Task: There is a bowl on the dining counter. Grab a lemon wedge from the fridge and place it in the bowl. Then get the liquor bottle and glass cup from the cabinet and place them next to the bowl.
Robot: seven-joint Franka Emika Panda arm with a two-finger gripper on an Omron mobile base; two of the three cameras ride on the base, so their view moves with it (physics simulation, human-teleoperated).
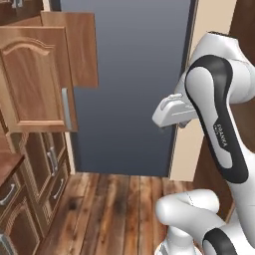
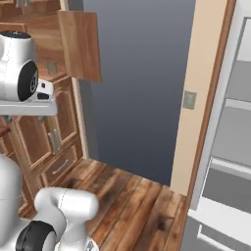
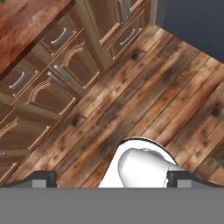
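Above bare plank floor (image 3: 144,92), jaws spread wide beside cabinets (image 3: 65,65).

Dark plank floor (image 1: 114,209), knotty and worn. Flat blue-grey wall (image 1: 129,84) straight ahead, beige door frame (image 2: 201,98) to its right with a small grey switch plate (image 2: 189,99). Wood cabinets (image 1: 35,164) on the left with metal handles; upper cabinet door (image 1: 37,79) swung open. White shelving (image 2: 230,147) at far right. Reddish wood countertop (image 3: 26,26) above the drawers (image 3: 52,65)
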